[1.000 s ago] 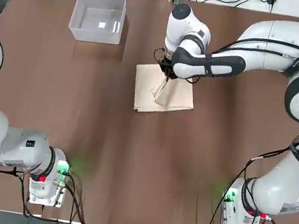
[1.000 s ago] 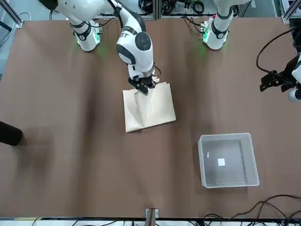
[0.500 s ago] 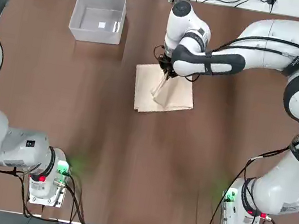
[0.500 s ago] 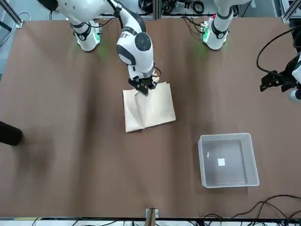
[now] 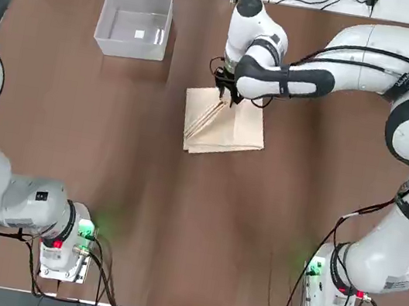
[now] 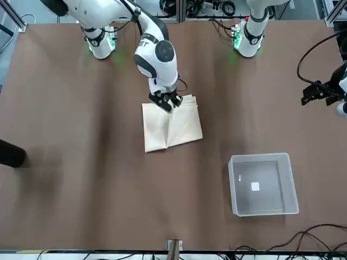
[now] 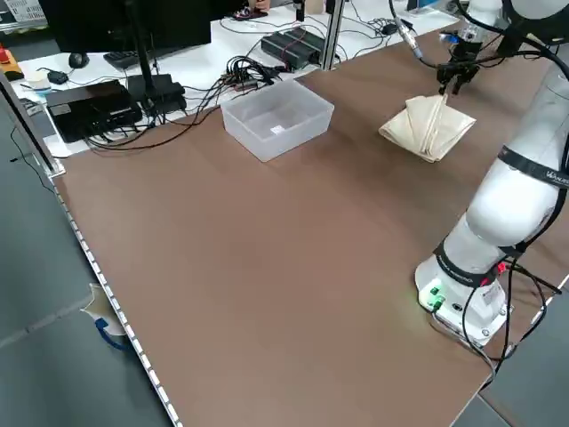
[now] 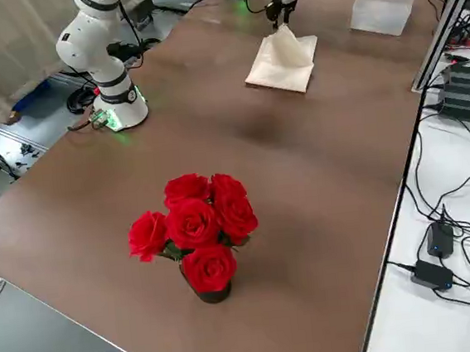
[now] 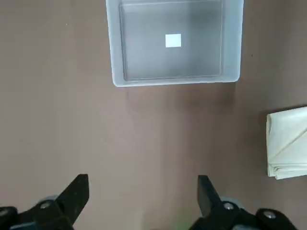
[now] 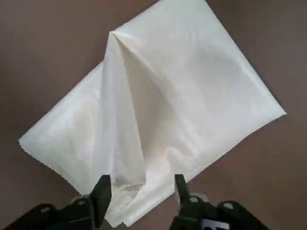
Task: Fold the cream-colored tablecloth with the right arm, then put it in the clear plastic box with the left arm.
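Right gripper [image 10: 139, 189] opened since before, folded cream-colored tablecloth [image 5: 225, 125] beneath

Brown table [image 5: 176, 227]: tablecloth [image 5: 228, 129], box [image 5: 134, 23], roses [image 8: 194, 230]

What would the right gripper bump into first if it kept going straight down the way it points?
Most likely the cream-colored tablecloth. The right gripper points down over the cloth's far edge, jaws open around a raised fold, with the table underneath.

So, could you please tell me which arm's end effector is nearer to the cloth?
The right end effector is, at the cloth's far edge; the left end effector hangs well aside.
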Motion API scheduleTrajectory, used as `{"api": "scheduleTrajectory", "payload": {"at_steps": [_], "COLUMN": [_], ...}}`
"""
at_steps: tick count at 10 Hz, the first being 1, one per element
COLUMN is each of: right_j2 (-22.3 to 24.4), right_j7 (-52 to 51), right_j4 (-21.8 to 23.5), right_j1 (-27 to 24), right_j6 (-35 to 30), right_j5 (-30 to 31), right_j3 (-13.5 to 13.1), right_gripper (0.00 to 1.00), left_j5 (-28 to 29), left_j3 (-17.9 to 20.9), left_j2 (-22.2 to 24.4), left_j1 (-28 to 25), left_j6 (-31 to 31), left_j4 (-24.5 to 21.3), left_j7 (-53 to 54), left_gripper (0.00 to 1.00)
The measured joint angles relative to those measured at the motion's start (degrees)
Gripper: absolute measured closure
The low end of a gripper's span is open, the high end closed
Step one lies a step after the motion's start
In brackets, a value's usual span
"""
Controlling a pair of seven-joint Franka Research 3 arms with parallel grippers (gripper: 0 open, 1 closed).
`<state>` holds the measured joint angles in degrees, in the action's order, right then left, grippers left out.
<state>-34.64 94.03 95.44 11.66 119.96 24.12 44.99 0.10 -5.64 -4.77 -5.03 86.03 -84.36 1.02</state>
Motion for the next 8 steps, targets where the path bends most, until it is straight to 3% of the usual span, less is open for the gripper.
{"api": "scheduleTrajectory", "payload": {"at_steps": [1,4,8], "right_j2": [-0.2,-0.3,-0.2], "right_j7": [0.0,0.0,-9.5], "right_j4": [-0.5,-2.3,-11.1], "right_j1": [0.0,-0.2,-2.9], "right_j6": [0.0,-1.7,-17.7], "right_j5": [0.0,0.0,0.0], "right_j3": [0.0,-0.2,1.1], "right_gripper": [0.24,0.24,0.30], "left_j5": [0.0,0.0,-5.2], "left_j3": [0.0,0.0,0.0], "left_j2": [0.0,0.0,-0.2], "left_j1": [0.0,0.0,0.0], "left_j6": [0.0,0.0,-0.1], "left_j4": [0.0,-0.1,-4.6], "left_j7": [0.0,0.0,-0.3], "left_gripper": [0.00,0.00,0.00]}}
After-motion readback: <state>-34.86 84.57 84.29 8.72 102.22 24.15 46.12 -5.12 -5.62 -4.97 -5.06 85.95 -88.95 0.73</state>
